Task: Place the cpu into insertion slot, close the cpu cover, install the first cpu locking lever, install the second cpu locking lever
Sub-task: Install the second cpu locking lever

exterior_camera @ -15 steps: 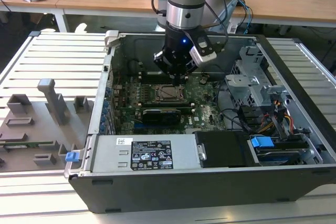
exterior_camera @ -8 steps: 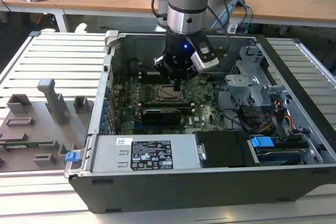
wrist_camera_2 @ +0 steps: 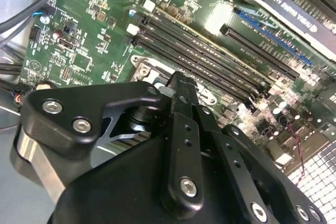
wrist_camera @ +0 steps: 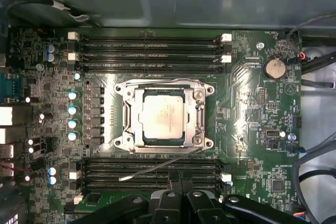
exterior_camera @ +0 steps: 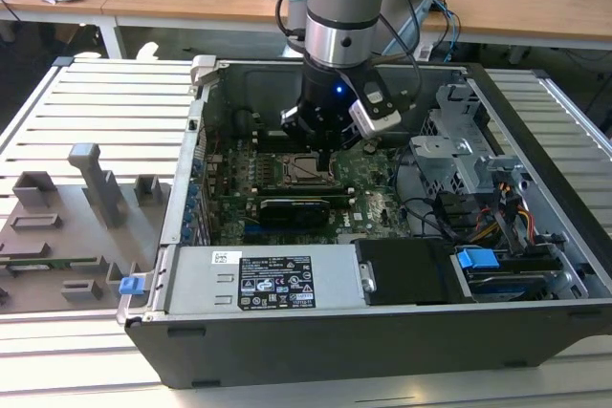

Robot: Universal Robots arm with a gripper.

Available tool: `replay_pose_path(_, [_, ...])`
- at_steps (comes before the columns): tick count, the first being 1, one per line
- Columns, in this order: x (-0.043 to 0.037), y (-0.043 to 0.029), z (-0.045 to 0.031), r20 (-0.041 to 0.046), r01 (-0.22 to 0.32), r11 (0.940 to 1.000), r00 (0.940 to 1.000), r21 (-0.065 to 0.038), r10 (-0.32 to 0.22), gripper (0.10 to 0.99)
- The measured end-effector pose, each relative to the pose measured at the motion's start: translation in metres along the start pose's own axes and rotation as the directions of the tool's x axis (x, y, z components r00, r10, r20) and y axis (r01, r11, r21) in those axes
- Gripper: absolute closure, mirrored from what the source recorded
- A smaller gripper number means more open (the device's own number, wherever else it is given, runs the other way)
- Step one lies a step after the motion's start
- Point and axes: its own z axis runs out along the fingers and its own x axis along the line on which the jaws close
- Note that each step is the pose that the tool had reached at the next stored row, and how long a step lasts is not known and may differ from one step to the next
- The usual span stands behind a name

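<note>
The cpu (wrist_camera: 163, 116) lies flat in the insertion slot (wrist_camera: 118, 140), its silver-grey top showing through the cut-out of the cpu cover (wrist_camera: 196, 120). The cover lies down flat over it. One thin locking lever (wrist_camera: 152, 169) sticks out at a slant across the memory slots beside the socket. A second lever (wrist_camera: 157, 81) runs along the socket's opposite edge. In the exterior view my gripper (exterior_camera: 325, 156) hangs just above the socket (exterior_camera: 308, 171) inside the open computer case. Its black fingers (wrist_camera: 180, 195) are shut with nothing between them, close to the slanting lever.
Long black memory slots (wrist_camera: 149, 51) flank the socket on two sides. A black expansion card (exterior_camera: 296, 209) lies nearer the camera than the socket. The power supply (exterior_camera: 263, 279), drive cage (exterior_camera: 459, 155) and loose cables (exterior_camera: 440, 217) crowd the case. Grey fixtures (exterior_camera: 91, 188) stand at the exterior view's left.
</note>
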Motion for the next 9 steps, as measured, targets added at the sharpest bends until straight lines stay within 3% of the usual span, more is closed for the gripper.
replay_pose_path(9, [0.0000,-0.0108,0.0018,0.0001,0.000,1.0000,1.0000,-0.001,0.000,0.980])
